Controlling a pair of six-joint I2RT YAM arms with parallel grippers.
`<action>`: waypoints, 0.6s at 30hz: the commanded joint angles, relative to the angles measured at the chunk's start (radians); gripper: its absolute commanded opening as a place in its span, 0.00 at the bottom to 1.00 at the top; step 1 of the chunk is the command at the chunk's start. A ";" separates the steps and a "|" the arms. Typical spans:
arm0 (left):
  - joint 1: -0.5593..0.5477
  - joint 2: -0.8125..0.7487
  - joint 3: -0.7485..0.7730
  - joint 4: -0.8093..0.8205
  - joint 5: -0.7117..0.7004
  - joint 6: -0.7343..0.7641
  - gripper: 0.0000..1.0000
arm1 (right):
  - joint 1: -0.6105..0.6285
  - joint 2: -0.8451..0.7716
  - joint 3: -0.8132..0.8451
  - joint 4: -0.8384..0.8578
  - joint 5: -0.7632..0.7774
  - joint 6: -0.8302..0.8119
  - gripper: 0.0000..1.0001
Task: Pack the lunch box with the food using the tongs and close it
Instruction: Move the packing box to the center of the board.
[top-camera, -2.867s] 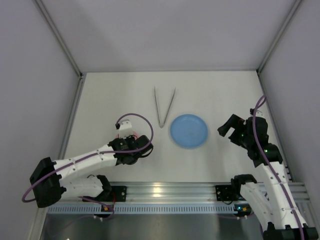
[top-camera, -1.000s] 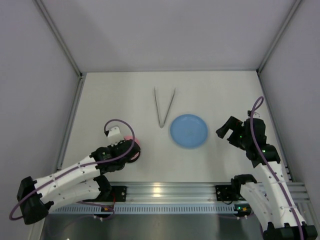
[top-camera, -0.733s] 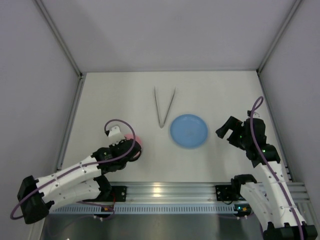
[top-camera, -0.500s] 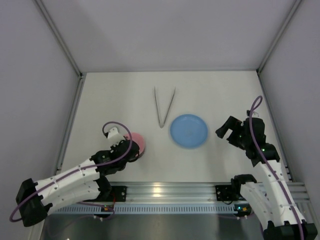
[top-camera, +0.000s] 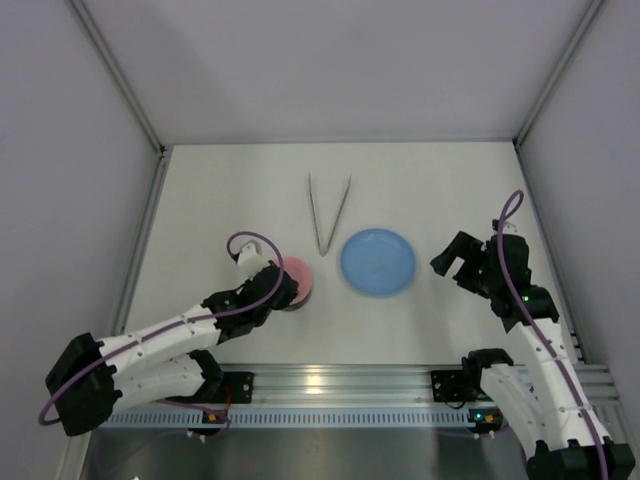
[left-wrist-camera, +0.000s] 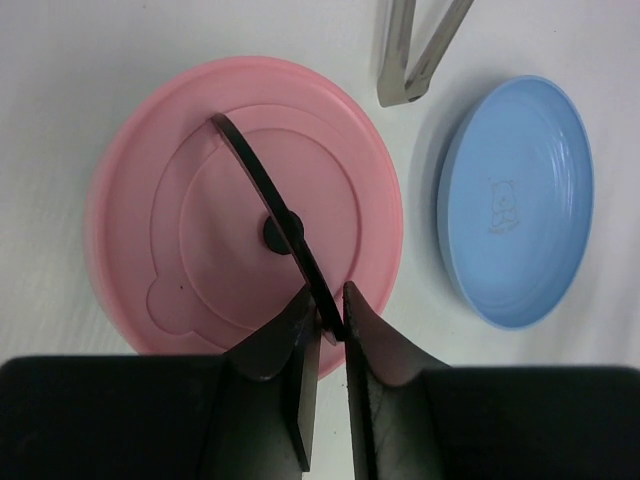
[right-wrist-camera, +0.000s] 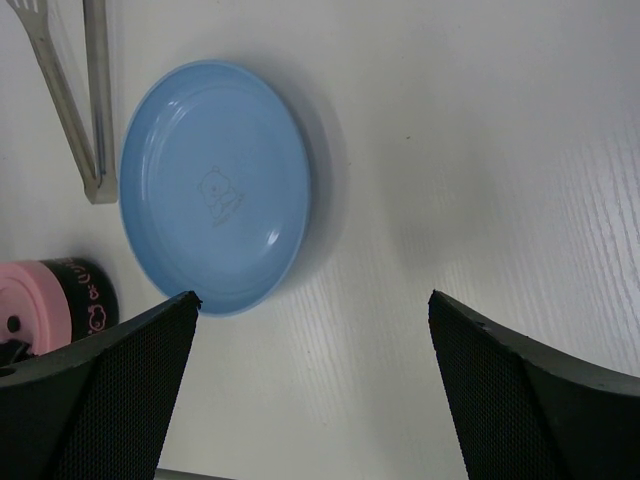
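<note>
1. Currently the left arm is stretched low across the table (top-camera: 220, 190) from its base at the near left, with the wrist turned down toward the right.
2. The left gripper (left-wrist-camera: 328, 302) is set over the near edge of the lunch box (top-camera: 296, 275). Its jaws are held narrow on either side of the black strap handle (left-wrist-camera: 278, 228) of the pink lid (left-wrist-camera: 180, 250); whether the strap is pinched cannot be told.
3. The lunch box is stood on the table with its lid on, just left of the blue plate (top-camera: 378, 262) and near the joined end of the tongs (top-camera: 328, 215).
4. The right arm is raised and bent at the right. The right gripper (top-camera: 455, 262) is held above the table beside the plate, jaws spread wide, with nothing between them.
</note>
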 joint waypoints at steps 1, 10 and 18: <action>0.004 0.111 -0.056 -0.149 0.151 0.066 0.22 | -0.011 0.005 -0.006 0.048 0.004 -0.017 0.96; 0.004 0.136 0.020 -0.245 0.056 0.111 0.40 | -0.011 0.000 -0.009 0.048 0.000 -0.020 0.96; 0.004 0.125 0.100 -0.370 -0.033 0.163 0.53 | -0.011 0.003 -0.015 0.057 -0.010 -0.017 0.96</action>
